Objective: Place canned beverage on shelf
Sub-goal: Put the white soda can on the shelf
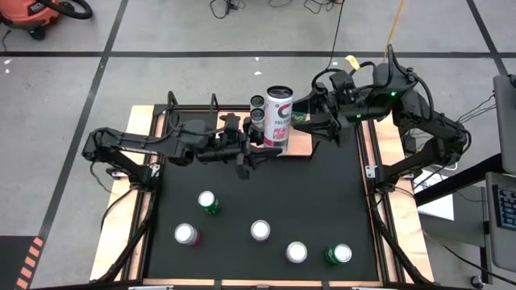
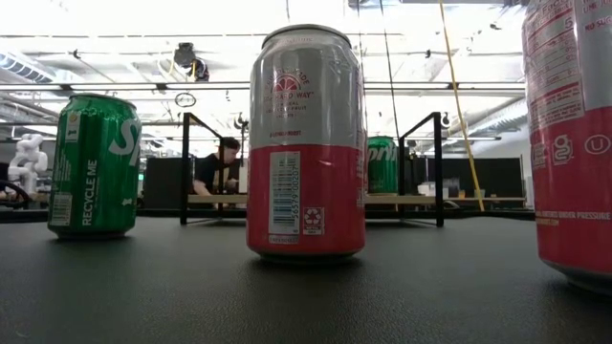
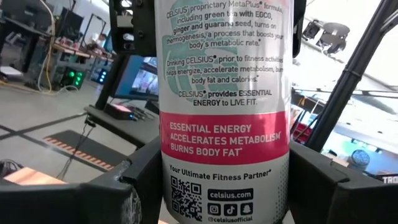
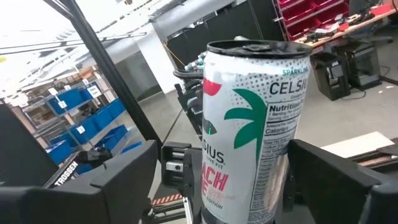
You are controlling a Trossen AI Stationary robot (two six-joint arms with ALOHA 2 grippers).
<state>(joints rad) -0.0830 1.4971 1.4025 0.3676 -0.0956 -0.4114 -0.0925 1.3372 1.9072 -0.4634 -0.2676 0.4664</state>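
Nearest the front edge of the counter (image 1: 322,201), five cans wait on the black mat, among them a red-and-silver can (image 2: 306,143) and a green can (image 2: 94,164); none of these is being handled.

Farther back, the left tool (image 1: 256,151) grasps the tall Celsius can (image 1: 278,118) low on its body, fingers (image 3: 134,186) pressed to either side, holding it upright above the back of the mat. The right tool (image 1: 310,115) sits just beside the same can with its fingers (image 4: 118,174) spread around it (released, or close to it, though the gap at the far pad is hard to read).

Behind them lies the shelf (image 1: 302,145), a green can (image 2: 382,164) already on it.

To do this step well, keep the can vertical, let only one tool bear it, and lower it flat onto a bare stretch of board, clear of the green can and brackets, before letting go.
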